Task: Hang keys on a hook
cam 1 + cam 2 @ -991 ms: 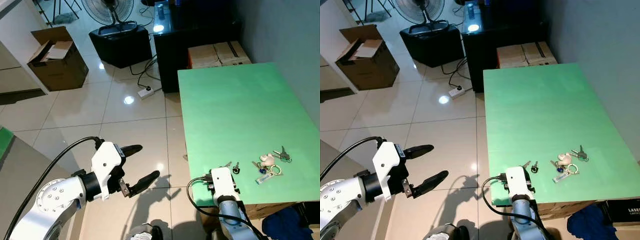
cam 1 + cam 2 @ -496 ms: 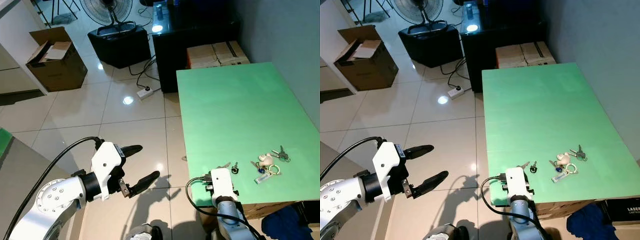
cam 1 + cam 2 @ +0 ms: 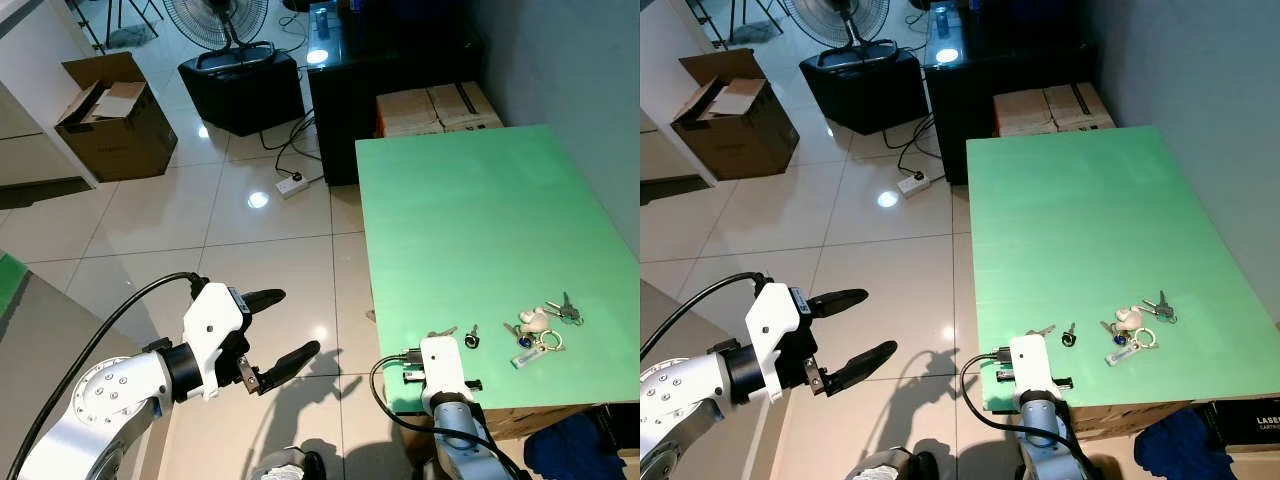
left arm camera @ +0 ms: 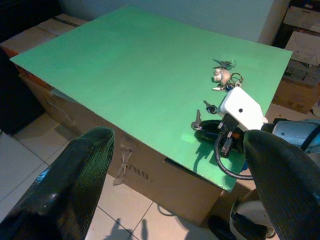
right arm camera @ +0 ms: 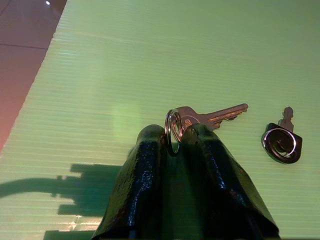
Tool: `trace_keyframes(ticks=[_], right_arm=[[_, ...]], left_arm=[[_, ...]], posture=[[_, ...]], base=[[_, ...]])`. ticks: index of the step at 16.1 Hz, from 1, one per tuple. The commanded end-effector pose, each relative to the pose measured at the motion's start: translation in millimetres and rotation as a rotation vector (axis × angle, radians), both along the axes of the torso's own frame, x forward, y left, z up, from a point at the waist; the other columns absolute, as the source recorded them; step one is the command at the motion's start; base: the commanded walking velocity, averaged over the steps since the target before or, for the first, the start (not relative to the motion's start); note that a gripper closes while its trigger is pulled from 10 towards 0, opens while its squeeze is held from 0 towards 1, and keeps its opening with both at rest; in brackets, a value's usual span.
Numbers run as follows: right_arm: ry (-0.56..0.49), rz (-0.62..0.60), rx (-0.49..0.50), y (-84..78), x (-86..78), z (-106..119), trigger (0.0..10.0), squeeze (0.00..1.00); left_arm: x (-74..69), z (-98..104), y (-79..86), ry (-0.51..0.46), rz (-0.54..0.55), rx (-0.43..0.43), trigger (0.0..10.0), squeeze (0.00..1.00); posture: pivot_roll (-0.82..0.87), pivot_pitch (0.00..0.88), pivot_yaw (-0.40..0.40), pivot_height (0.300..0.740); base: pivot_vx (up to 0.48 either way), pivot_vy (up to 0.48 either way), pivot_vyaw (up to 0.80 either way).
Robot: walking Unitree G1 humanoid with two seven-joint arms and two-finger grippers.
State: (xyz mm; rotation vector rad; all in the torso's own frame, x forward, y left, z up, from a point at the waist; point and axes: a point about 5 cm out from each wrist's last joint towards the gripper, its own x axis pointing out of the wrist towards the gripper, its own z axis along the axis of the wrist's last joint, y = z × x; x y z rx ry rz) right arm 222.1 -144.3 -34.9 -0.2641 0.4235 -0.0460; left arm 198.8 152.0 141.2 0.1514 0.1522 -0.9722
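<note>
My right gripper (image 5: 172,136) rests on the near edge of the green table (image 3: 480,220), shut on the ring of a silver key (image 5: 212,115). That key (image 3: 441,331) lies flat just ahead of the white wrist. A small black-headed key (image 3: 471,340) lies to its right, apart from it. Further right sits a key bunch with a white charm and blue tag (image 3: 540,325). Over the floor tiles, left of the table, my left gripper (image 3: 298,321) hangs open with nothing in it; its fingers (image 4: 75,190) frame the table in the left wrist view.
An open cardboard box (image 3: 110,115) stands at the far left by a white cabinet. A fan on a black case (image 3: 240,85), a power strip with cables (image 3: 292,183) and a dark cabinet with boxes (image 3: 435,105) lie beyond the table. A grey wall runs along the right.
My right gripper has dragged the silver key a little to the left, away from the black-headed key. The left arm has held still.
</note>
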Motion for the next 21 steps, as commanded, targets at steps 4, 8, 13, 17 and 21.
trace_keyframes(ticks=[4,8,13,17,21], right_arm=[[0.058,-0.021,0.011,-2.0,-8.2,-9,0.0,0.00],[0.059,-0.018,0.008,-2.3,-8.4,-9,0.0,0.00],[-0.073,-0.039,0.008,-11.2,2.8,10,0.0,0.00],[-0.397,0.086,0.141,-4.4,21.0,95,1.3,0.00],[-0.522,0.239,0.137,4.0,29.3,145,10.0,0.00]], left_arm=[[0.0,3,2.1,-0.007,0.006,0.008,10.0,0.00],[0.2,3,1.1,-0.007,0.007,0.006,10.0,0.00],[4.5,-2,2.0,-0.027,0.065,0.009,10.0,0.00],[22.2,-8,16.6,-0.097,0.366,-0.071,10.0,0.00],[13.0,-4,9.1,-0.118,0.379,-0.147,10.0,0.00]], posture=[[0.17,0.118,0.170,0.740],[0.17,0.112,0.169,0.740],[0.14,0.077,0.143,0.740],[0.04,0.000,0.088,0.740],[0.00,0.000,0.058,0.740]], base=[[0.000,0.000,0.00],[0.000,0.000,0.00],[0.000,0.000,0.00],[0.000,0.000,0.00],[0.000,0.000,0.20]])
